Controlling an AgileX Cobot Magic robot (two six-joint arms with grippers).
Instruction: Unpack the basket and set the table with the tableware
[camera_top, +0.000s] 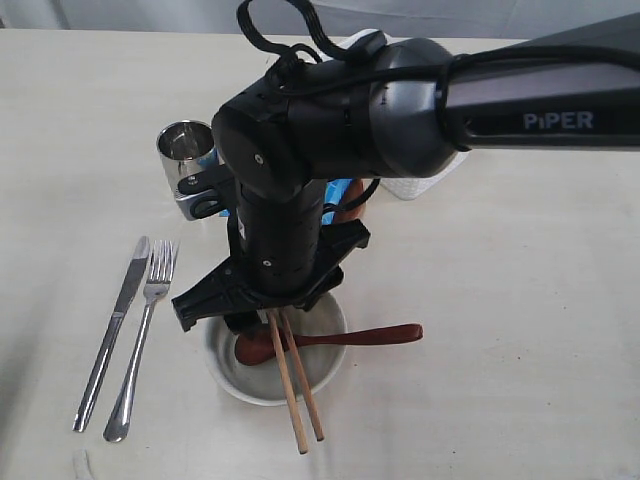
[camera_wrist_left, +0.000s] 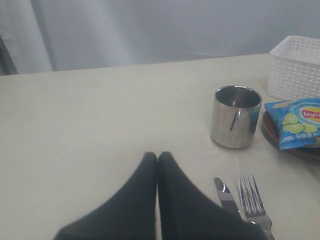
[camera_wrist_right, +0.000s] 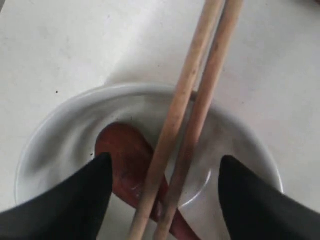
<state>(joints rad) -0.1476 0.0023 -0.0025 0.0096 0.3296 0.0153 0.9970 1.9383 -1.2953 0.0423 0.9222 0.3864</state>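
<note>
A white bowl (camera_top: 250, 385) sits on the table (camera_top: 520, 330) with the reddish-brown spoon (camera_top: 370, 336) in it. The chopsticks (camera_top: 295, 395) lie across its rim. My right gripper (camera_wrist_right: 165, 167) hangs open just over the bowl (camera_wrist_right: 65, 135). The chopsticks (camera_wrist_right: 195, 100) run between its fingers (camera_wrist_right: 75, 200) without touching them, above the spoon (camera_wrist_right: 122, 155). To the left lie the knife (camera_top: 112, 330) and fork (camera_top: 145, 330), with the steel cup (camera_top: 185, 150) behind them. My left gripper (camera_wrist_left: 158, 156) is shut and empty, well up over the table near the knife (camera_wrist_left: 226, 195). The basket (camera_wrist_left: 295, 67) stands further back.
A blue chip bag (camera_wrist_left: 296, 122) lies on the brown plate (camera_wrist_left: 272, 136) beside the cup (camera_wrist_left: 236, 116). In the exterior view the right arm hides most of the basket (camera_top: 415, 185) and the bag (camera_top: 345, 190).
</note>
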